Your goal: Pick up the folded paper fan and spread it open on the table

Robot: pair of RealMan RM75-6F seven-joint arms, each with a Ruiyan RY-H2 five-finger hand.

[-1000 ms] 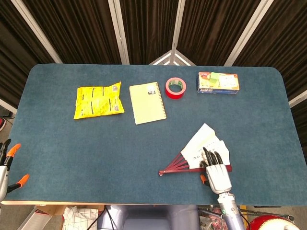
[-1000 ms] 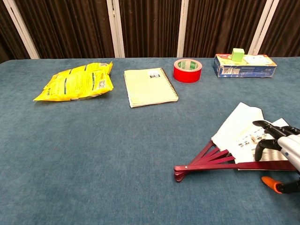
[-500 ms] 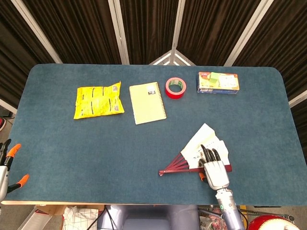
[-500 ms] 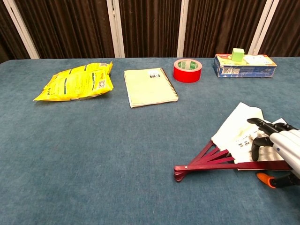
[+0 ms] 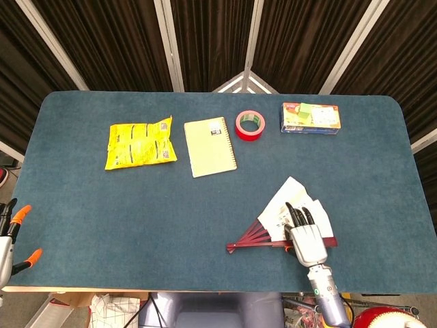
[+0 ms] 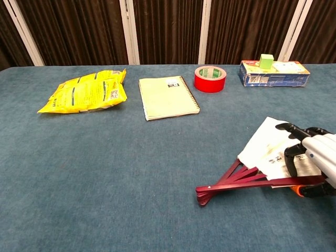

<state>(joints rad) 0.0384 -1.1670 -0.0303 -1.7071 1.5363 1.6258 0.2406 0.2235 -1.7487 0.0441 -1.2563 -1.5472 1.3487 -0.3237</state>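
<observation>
Paper fan with red ribs [image 5: 281,220], partly spread, well in front of the red tape roll [image 5: 250,125]; right hand [image 5: 305,234] closing on it between thumb and fingers.

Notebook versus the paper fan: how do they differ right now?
The notebook is pale yellow and closed; the paper fan is white paper on red ribs, partly spread. The notebook lies untouched toward the far side of the table, between the yellow bag and the red tape roll; the fan lies near the front edge under the right hand. Both rest on the table.
</observation>
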